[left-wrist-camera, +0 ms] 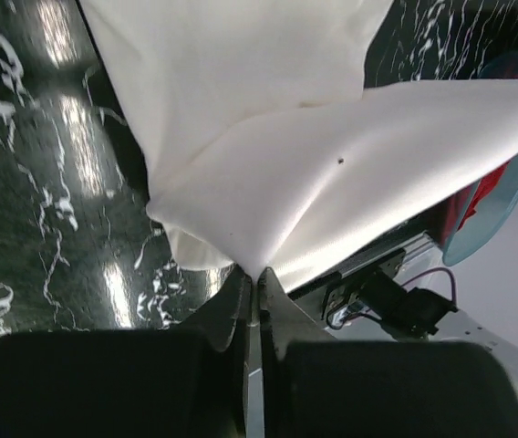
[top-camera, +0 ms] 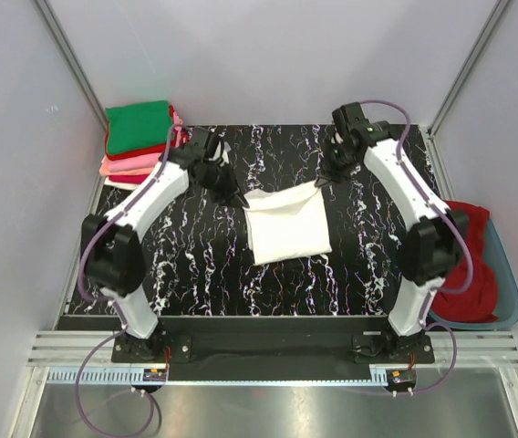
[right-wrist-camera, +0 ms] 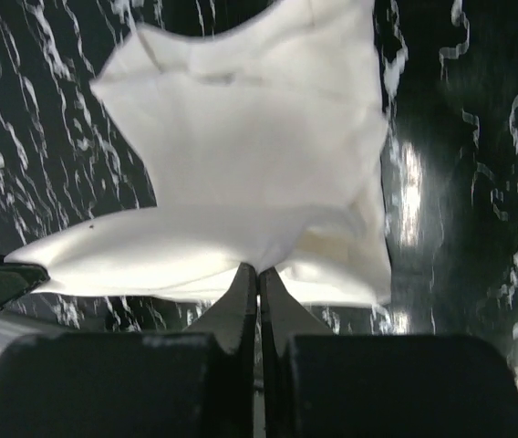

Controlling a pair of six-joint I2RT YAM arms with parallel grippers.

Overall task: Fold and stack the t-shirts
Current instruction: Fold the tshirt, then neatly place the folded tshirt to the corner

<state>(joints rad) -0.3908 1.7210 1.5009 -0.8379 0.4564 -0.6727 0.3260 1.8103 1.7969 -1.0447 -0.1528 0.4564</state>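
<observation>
A white t-shirt (top-camera: pixel 286 226), partly folded, lies at the middle of the black marbled table (top-camera: pixel 195 265). My left gripper (top-camera: pixel 238 194) is shut on its far left corner; the left wrist view shows the cloth (left-wrist-camera: pixel 332 173) pinched at the fingertips (left-wrist-camera: pixel 255 276). My right gripper (top-camera: pixel 321 182) is shut on its far right corner; the right wrist view shows the cloth (right-wrist-camera: pixel 250 164) pinched at the fingertips (right-wrist-camera: pixel 259 270). The far edge is lifted and stretched between both grippers. A stack of folded t-shirts, green (top-camera: pixel 138 121) on top, then red and pink, sits at the far left corner.
A blue tub (top-camera: pixel 505 283) at the right of the table holds a crumpled red t-shirt (top-camera: pixel 469 265). Grey walls and metal frame rails close in the far and side edges. The arm bases stand at the near edge.
</observation>
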